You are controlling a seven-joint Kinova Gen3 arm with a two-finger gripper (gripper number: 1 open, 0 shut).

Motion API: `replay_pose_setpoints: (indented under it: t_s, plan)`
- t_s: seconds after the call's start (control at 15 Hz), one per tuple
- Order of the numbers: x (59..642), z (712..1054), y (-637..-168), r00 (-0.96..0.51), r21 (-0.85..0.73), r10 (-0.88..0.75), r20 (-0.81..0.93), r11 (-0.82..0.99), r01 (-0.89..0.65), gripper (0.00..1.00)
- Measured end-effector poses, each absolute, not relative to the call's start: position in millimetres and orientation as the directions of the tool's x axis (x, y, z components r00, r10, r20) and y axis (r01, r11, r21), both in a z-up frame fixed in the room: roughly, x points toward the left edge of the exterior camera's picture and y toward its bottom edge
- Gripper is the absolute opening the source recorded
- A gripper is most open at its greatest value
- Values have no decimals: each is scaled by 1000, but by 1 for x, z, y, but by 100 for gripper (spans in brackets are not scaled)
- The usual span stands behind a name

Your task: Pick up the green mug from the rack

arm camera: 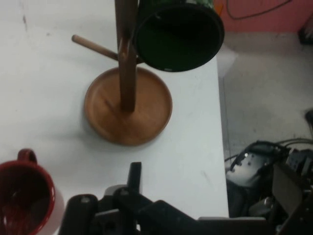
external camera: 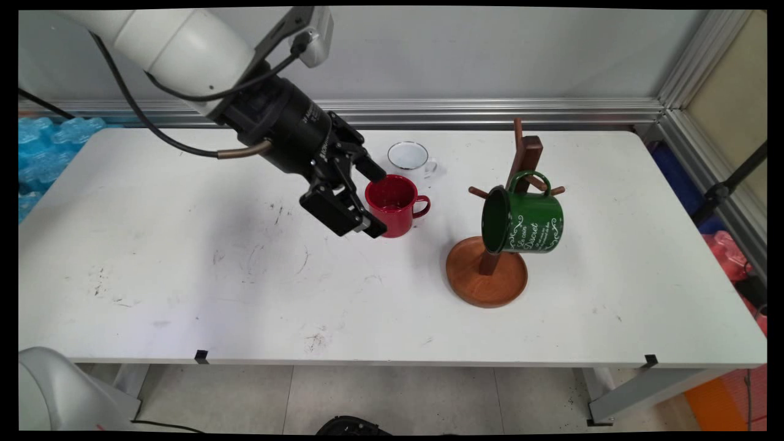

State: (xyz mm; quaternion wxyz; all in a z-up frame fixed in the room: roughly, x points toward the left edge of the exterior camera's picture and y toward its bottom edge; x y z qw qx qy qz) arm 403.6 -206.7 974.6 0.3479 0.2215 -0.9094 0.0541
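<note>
My black gripper (external camera: 375, 201) stands open, tilted down to the right, above and to the left of a red mug (external camera: 395, 205). Both fingers are well above the mug and do not touch it. The mug stands upright with its handle to the right. In the hand view the red mug (arm camera: 22, 200) sits at the bottom left, beside the black linkage, and one finger (arm camera: 134, 177) rises from it.
A white mug (external camera: 409, 157) stands just behind the red one. To the right a wooden mug tree (external camera: 487, 272) carries a green mug (external camera: 523, 222) hung by its handle on a peg. The tree's base (arm camera: 128, 106) and the green mug (arm camera: 178, 35) show in the hand view.
</note>
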Motion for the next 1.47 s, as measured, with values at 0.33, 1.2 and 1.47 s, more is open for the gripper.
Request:
replay_pose_setpoints:
  t_s: [0.33,1.2,1.47]
  plan:
    - [404,960,-208,-618,89,-380,688,890,-448,100]
    - [370,916,-220,-415,246,-482,772,828,-503,100]
    - [357,906,-226,-362,290,-505,784,813,-506,100]
